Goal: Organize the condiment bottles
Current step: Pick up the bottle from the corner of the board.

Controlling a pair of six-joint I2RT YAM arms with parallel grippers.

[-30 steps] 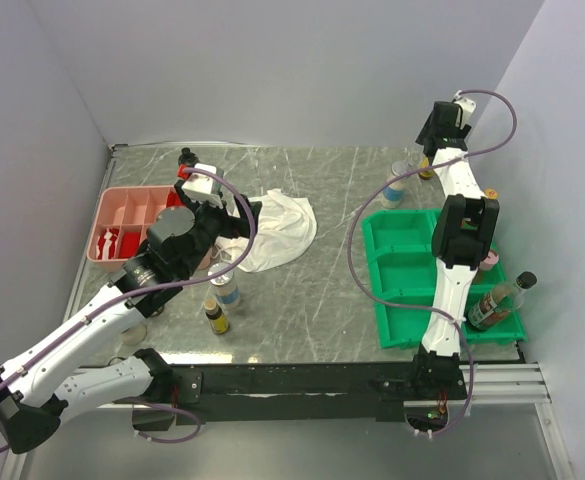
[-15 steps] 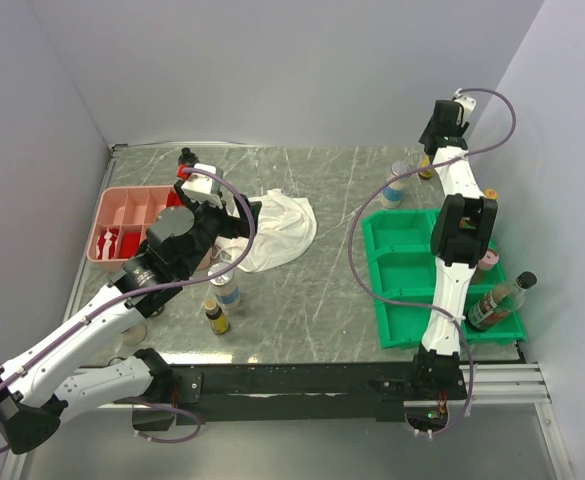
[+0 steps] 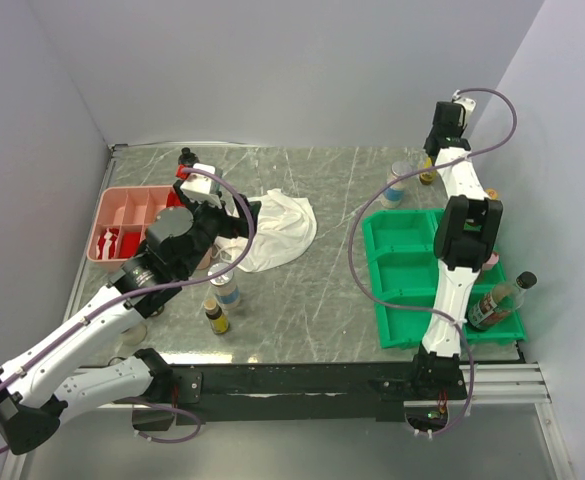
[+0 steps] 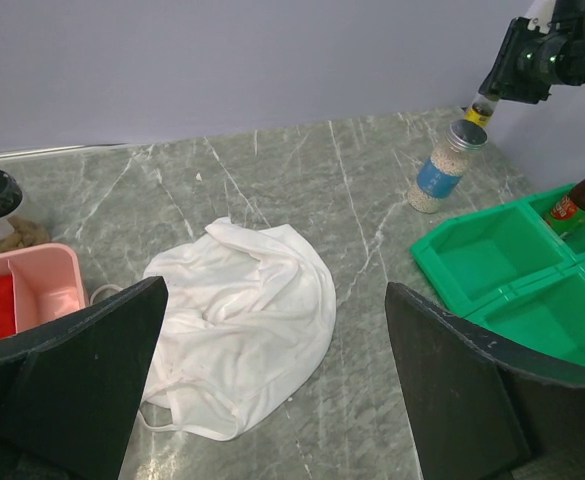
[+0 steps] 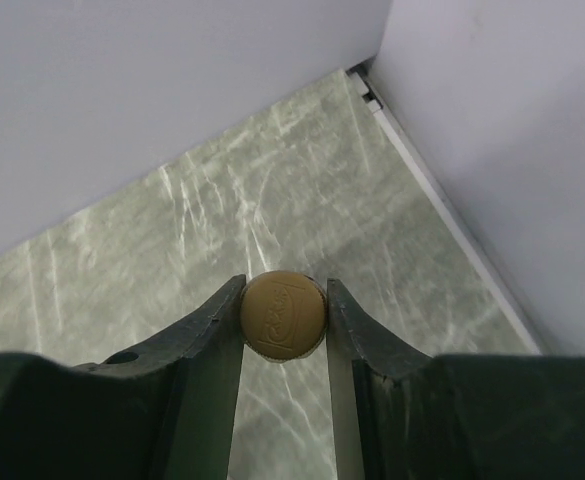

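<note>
Above marble tabletop (image 3: pixel 322 290), pale walls (image 3: pixel 272 70) behind, right end effector (image 5: pixel 284 300) pinching yellow-capped bottle (image 5: pixel 283 320) (left end effector (image 4: pixel 274 295) wide)

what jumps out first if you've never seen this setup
The right gripper, stretched to the far right corner, is pinched on a yellow-capped bottle. A crumpled white cloth lies mid-table, with the left gripper wide open beside it. A dark sauce bottle leans in the green tray at the right.

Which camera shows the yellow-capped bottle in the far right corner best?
Right wrist view: the yellow-capped bottle sits close up, cap pinched by the right gripper. The top view hides most behind the arm; the left wrist view shows it tiny, far off.
</note>
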